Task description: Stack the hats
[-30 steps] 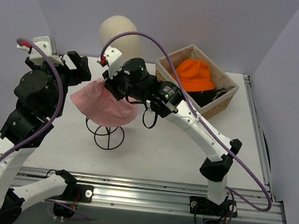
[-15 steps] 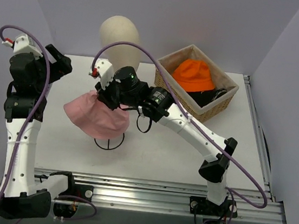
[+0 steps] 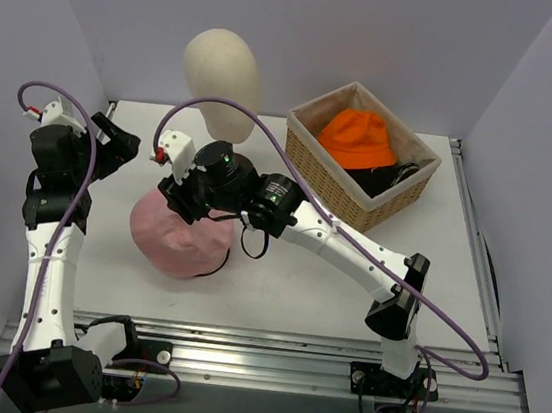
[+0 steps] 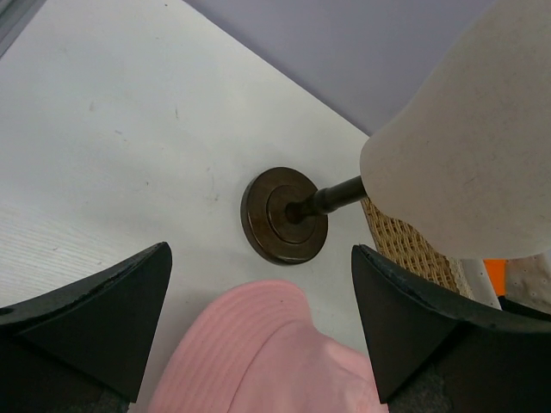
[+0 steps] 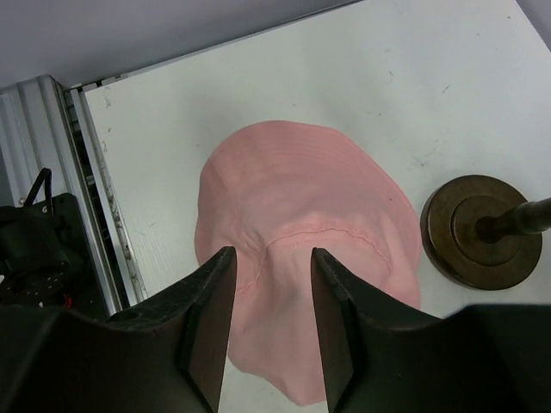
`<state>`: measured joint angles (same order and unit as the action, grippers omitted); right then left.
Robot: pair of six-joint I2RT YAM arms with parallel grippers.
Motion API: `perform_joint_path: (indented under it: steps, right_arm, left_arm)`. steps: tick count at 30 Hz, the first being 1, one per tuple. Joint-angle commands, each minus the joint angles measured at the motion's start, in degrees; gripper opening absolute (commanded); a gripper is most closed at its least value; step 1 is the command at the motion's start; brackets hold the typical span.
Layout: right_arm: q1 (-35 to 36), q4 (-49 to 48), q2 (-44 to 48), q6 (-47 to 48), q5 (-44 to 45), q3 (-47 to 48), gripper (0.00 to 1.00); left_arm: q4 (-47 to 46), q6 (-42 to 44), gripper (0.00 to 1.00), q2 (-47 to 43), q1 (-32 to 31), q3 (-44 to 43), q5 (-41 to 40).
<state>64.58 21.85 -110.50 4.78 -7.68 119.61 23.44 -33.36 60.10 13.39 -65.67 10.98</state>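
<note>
The pale pink bucket hat [image 3: 179, 243] sits on a black wire stand in front of the mannequin stand. It also shows in the right wrist view [image 5: 301, 198] and the left wrist view [image 4: 258, 361]. My right gripper [image 3: 178, 200] hovers right over its crown, with the fingers partly apart on either side of the fabric [image 5: 271, 258]. My left gripper [image 3: 121, 142] is open and empty, to the left of and behind the hat [image 4: 258, 318]. The orange bucket hat [image 3: 360, 138] sits in the basket on a black piece [image 3: 392, 181]. The tan cap is out of view.
The wicker basket [image 3: 331, 181] stands at the back right. The cream mannequin head [image 3: 220, 69] stands at the back, its dark round base [image 4: 284, 215] just behind the pink hat [image 5: 480, 231]. Walls close in on the left, back and right.
My right gripper has brought the pink hat down from mid-air onto the wire stand, a little nearer. My left gripper has come down to the left of the hat.
</note>
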Motion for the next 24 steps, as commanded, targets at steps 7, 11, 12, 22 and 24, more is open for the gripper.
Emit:
perform_joint_path:
  steps: [7, 11, 12, 22, 24]
  right_arm:
    - [0.2, -3.2, 1.1, -1.0, 5.1, -2.4, 0.38]
    - [-0.3, -5.9, 5.2, -3.6, 6.4, -7.9, 0.40]
    - [-0.3, -7.0, 6.2, -4.2, 6.6, -8.9, 0.41]
    - [-1.6, -16.6, 22.1, -8.5, 6.9, -27.5, 0.43]
    - [-2.2, -17.7, 23.7, -9.1, 5.4, -29.5, 0.44]
  left_arm:
    - [-9.5, 0.7, 0.97, -1.3, 0.4, 8.8, 4.2]
    - [-10.3, 1.8, 0.93, -2.3, 0.4, 11.7, 5.2]
    - [-10.3, 1.8, 0.92, -2.6, 0.4, 13.1, 4.9]
    - [-8.3, 0.6, 0.91, -8.3, 0.5, 19.7, 1.7]
    - [-7.4, 0.0, 0.91, -9.1, 1.3, 21.3, 2.0]
